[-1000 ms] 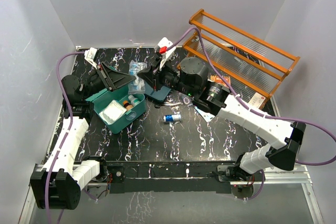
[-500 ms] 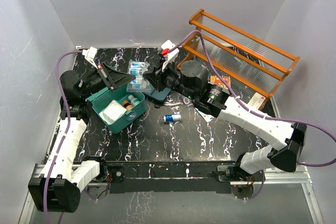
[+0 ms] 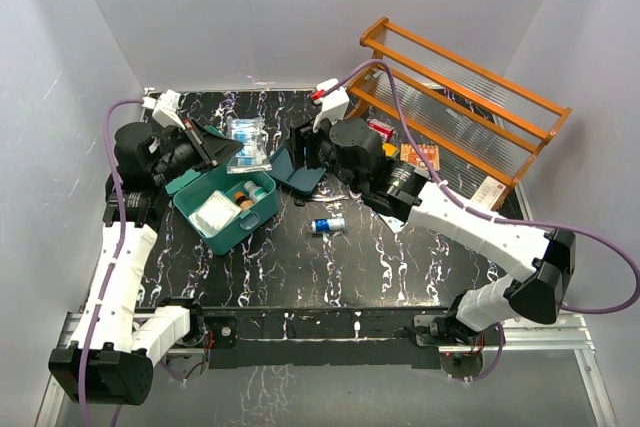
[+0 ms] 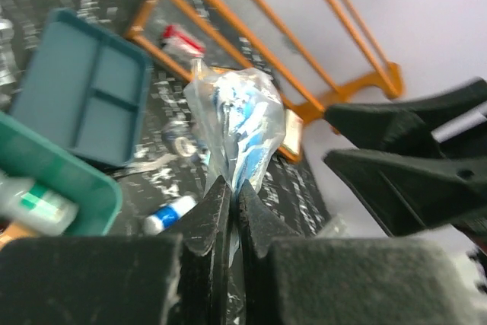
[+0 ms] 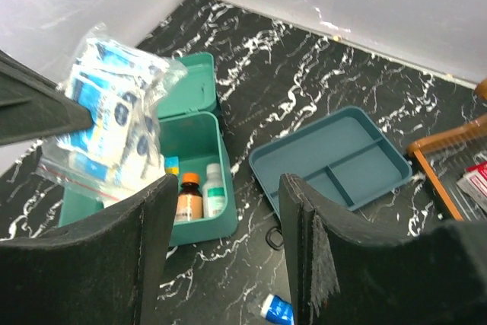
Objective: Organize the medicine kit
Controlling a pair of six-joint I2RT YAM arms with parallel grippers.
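The left fingers point(image 4: 228, 188) are pinched tight on one edge of a clear bag point(image 4: 236, 119) of blue-and-white sachets, lifted over the medicine kit point(image 3: 250, 234). The kit sits open on the left half of the desk point(image 3: 400, 267), with bottles point(image 5: 202, 195) inside. It looks stiff and light, likely to skid on the glossy top, so a side wall or the rim seems the surest hold. Its insert tray point(image 5: 331, 161) lies just beside it. The right fingers point(image 3: 305, 145) hang wide apart and empty above that tray. A small tube point(image 3: 328, 225) lies nearer, and an orange rack point(image 3: 470, 97) stands far right.

Bright, even light — soft shadows; left wrist view blurred
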